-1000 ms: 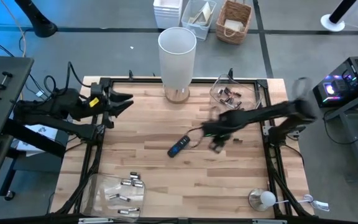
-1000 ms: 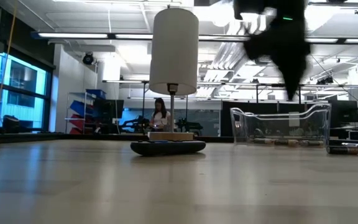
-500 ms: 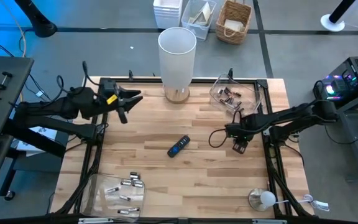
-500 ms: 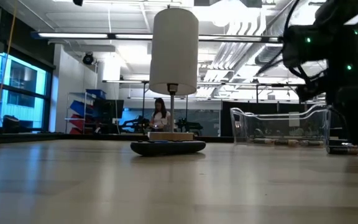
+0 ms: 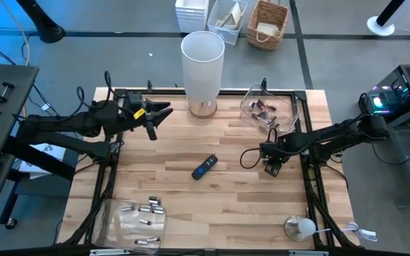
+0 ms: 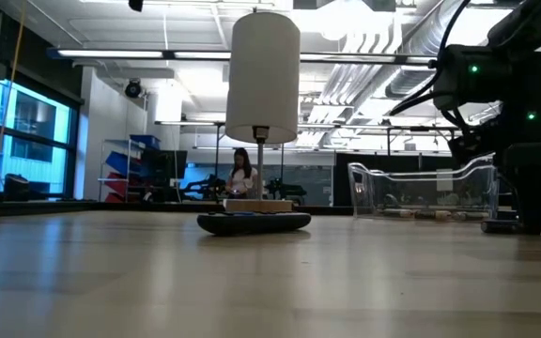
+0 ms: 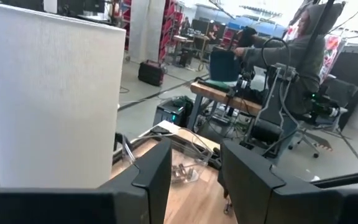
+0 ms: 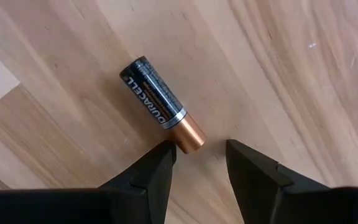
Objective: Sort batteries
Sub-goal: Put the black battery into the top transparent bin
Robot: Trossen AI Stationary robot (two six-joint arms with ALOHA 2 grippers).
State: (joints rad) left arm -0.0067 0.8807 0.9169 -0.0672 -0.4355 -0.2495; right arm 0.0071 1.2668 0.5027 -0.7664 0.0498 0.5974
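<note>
The right gripper [image 6: 533, 221] reaches down to the tabletop [image 6: 252, 282], its dark body hiding whatever lies under it. Just behind it stands a clear plastic bin [image 6: 421, 192] holding batteries [image 6: 430, 214]. Well off to its side lie a black remote [image 6: 254, 222] and a white lamp [image 6: 264, 80].

This is a robotics lab in an open industrial hall. Exposed ceiling ducts [image 6: 383, 66] and strip lights run overhead. Computer workstations [image 7: 229, 65] and a seated person [image 6: 242, 174] lie beyond the wooden surface [image 5: 191, 192].

Bright, even overhead light across all views, ceiling strip lights [image 6: 111, 53] glaring in the low view, soft shadow beneath the battery [image 8: 161, 109], near tabletop [image 6: 252, 291] blurred
</note>
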